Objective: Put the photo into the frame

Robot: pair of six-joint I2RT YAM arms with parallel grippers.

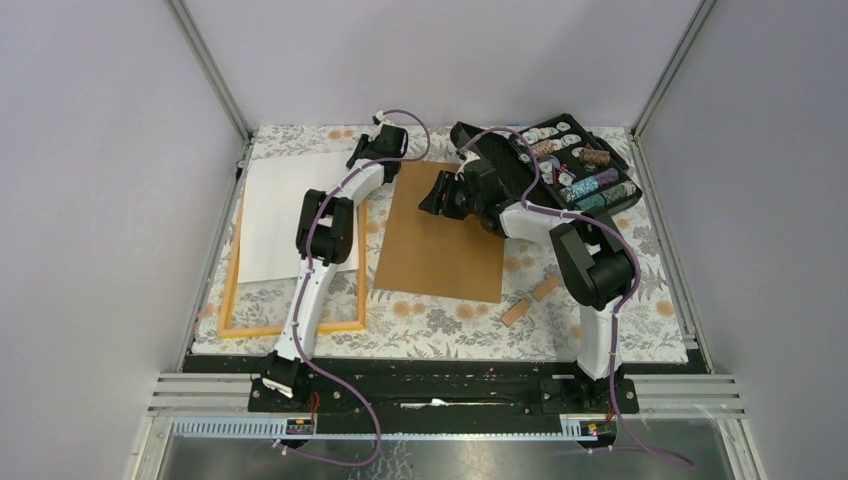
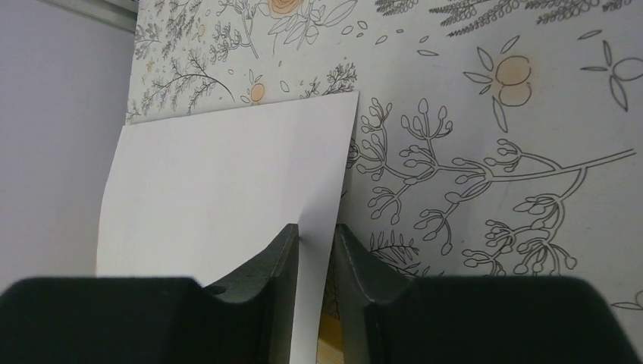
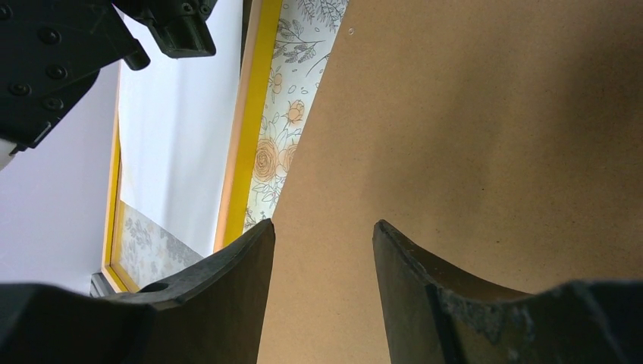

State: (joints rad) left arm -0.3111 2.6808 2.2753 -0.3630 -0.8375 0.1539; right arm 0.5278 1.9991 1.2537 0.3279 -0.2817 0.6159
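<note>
The photo (image 1: pixel 290 210) lies white side up, partly over the orange-yellow frame (image 1: pixel 290 327) at the table's left and sticking out past its far rail. My left gripper (image 1: pixel 362 155) is at the photo's far right corner. In the left wrist view its fingers straddle the photo's (image 2: pixel 227 174) raised right edge. The left finger (image 2: pixel 284 250) touches the paper and a narrow gap remains at the other, so this gripper (image 2: pixel 315 231) is open. My right gripper (image 3: pixel 324 231) hangs open and empty over the brown backing board (image 3: pixel 470 114), near its left edge.
The brown backing board (image 1: pixel 445 245) lies mid-table, right of the frame. A black case of chips (image 1: pixel 570 165) stands open at the far right. Two small wooden pieces (image 1: pixel 530 300) lie near the board's front right corner. Walls close in the left, far and right sides.
</note>
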